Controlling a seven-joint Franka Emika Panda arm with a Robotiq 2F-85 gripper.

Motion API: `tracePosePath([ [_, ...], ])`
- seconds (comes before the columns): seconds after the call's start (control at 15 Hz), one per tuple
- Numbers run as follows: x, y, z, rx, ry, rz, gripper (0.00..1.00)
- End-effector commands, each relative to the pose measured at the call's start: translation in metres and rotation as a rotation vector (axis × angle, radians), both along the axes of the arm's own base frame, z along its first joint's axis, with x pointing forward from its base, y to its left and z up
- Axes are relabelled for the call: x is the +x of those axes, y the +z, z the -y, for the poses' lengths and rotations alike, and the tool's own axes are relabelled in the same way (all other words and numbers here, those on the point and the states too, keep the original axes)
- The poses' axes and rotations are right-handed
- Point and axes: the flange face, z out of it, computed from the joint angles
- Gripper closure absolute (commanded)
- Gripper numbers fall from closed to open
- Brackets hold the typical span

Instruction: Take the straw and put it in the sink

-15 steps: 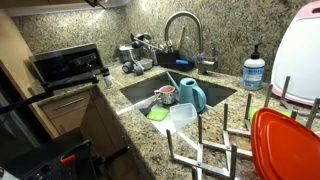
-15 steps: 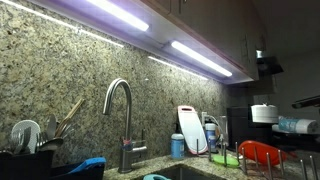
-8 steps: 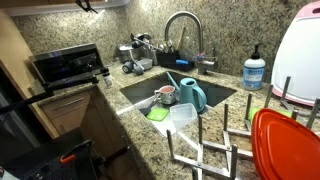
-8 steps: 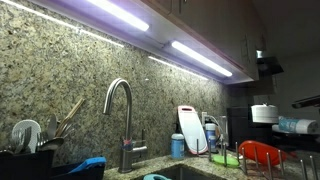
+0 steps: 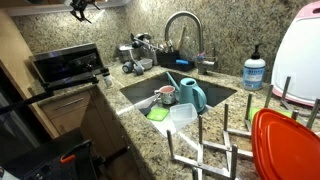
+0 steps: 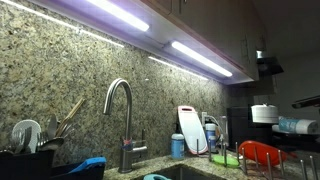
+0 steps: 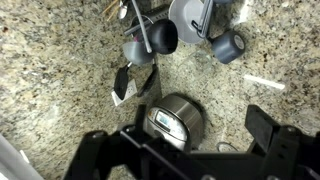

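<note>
The granite counter [image 5: 226, 78] fills most of an exterior view, with the sink [image 5: 140, 93] cut into its middle below the curved faucet [image 5: 183, 30]. A teal jug [image 5: 192, 96] stands inside the basin among other dishes. The one change is at the upper left of that frame, where the gripper [image 5: 82, 10] has dropped further into sight from the top edge and shifted a little left over the last second; everything on the counter lies as it did. In the wrist view the gripper [image 7: 185, 140] enters from the bottom edge with its jaws spread wide and nothing between them. It hangs well above a round steel tin [image 7: 175, 120] and two dark measuring cups [image 7: 228, 45]. At the right of that frame a thin pale sliver on bare granite looks to be a reflection of the cabinet light, well apart from the claw and to the side of its line. I cannot make the straw out in either exterior view. The descent reads as the approach only: the straw is not yet touched.
</note>
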Motion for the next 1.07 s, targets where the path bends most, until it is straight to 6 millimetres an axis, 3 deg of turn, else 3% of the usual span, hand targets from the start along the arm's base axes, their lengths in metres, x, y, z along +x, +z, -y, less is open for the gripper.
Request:
tracePosePath([
  [0.0, 0.001, -0.007, -0.016, -0.007, 0.063, -0.044, 0.0],
  [0.4, 0.004, -0.017, -0.01, -0.013, 0.045, -0.062, 0.0],
  [1.0, 0.036, -0.087, -0.021, -0.069, 0.031, -0.164, 0.0],
])
